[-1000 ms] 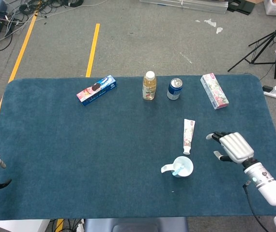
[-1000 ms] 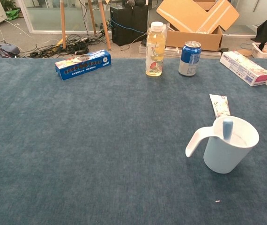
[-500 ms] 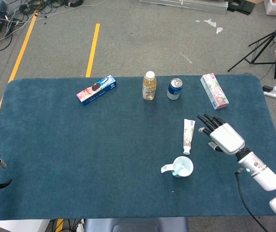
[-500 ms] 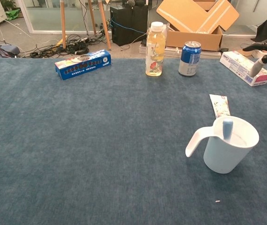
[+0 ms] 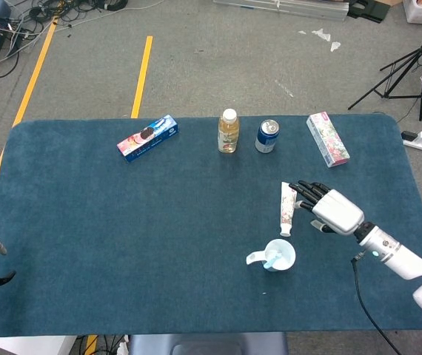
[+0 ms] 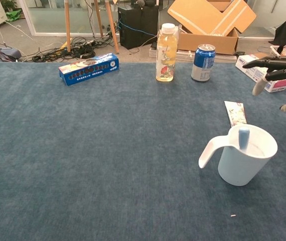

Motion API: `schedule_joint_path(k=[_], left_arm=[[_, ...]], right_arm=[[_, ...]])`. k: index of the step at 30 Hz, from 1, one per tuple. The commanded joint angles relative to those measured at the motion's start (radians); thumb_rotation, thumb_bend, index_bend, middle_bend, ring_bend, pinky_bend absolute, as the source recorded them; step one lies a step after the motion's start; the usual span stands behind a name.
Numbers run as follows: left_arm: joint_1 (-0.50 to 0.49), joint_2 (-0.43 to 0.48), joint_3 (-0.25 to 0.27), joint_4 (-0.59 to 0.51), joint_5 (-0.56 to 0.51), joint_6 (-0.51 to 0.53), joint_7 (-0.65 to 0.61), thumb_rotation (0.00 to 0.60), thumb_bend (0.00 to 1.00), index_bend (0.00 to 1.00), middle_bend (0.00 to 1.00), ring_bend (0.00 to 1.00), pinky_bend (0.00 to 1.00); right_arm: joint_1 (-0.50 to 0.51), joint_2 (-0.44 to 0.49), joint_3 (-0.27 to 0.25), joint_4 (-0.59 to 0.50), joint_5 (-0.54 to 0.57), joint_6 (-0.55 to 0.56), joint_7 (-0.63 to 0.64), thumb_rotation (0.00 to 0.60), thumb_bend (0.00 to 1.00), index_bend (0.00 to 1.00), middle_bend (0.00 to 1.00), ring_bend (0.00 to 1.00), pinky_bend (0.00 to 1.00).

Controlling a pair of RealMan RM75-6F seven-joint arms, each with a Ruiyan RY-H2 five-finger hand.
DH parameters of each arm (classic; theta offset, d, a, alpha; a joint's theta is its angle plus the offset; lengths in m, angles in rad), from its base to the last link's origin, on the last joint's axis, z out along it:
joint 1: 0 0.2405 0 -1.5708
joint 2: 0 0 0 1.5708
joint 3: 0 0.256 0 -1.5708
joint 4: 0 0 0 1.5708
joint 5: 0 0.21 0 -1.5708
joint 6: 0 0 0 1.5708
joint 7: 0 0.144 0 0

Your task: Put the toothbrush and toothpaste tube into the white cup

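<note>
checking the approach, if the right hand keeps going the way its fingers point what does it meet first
Most likely the toothpaste tube: the right hand has its fingers stretched toward it, tips just short of it. Its height above the table is unclear.

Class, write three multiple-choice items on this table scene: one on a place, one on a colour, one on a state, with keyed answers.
1. Where does the toothpaste tube lie?
A. inside the cup
B. on the cloth behind the white cup
C. beside the biscuit box

2. What colour is the toothbrush end showing in the cup?
A. red
B. blue
C. yellow

3. How is the right hand?
A. holding the can
B. pressing the cup
C. open, fingers spread near the tube

Answers: 1 B, the tube lies flat behind the cup; 2 B, a light blue end leans on the rim; 3 C, it holds nothing.
</note>
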Motion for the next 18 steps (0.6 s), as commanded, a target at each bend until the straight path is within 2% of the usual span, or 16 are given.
schedule_joint_path(k=[1, 9, 18], left_arm=[[-0.008, -0.009, -0.009, 0.019, -0.001, -0.004, -0.011, 0.600, 0.00, 0.47, 0.25, 0.25, 0.31], [-0.018, -0.030, -0.019, 0.065, 0.000, -0.012, -0.034, 0.600, 0.00, 0.47, 0.25, 0.25, 0.31], [-0.032, -0.038, -0.040, 0.099, -0.050, -0.049, -0.048, 0.600, 0.00, 0.47, 0.25, 0.25, 0.31]], right_arm=[[0.021, -0.011, -0.025, 0.042, -0.018, 0.021, 0.014, 0.600, 0.25, 0.35, 0.02, 0.00, 0.21], [0.062, -0.017, -0.063, 0.106, -0.029, 0.000, 0.030, 0.600, 0.25, 0.35, 0.02, 0.00, 0.21], [0.099, -0.074, -0.112, 0.223, -0.047, -0.021, 0.043, 0.600, 0.25, 0.35, 0.02, 0.00, 0.21]])
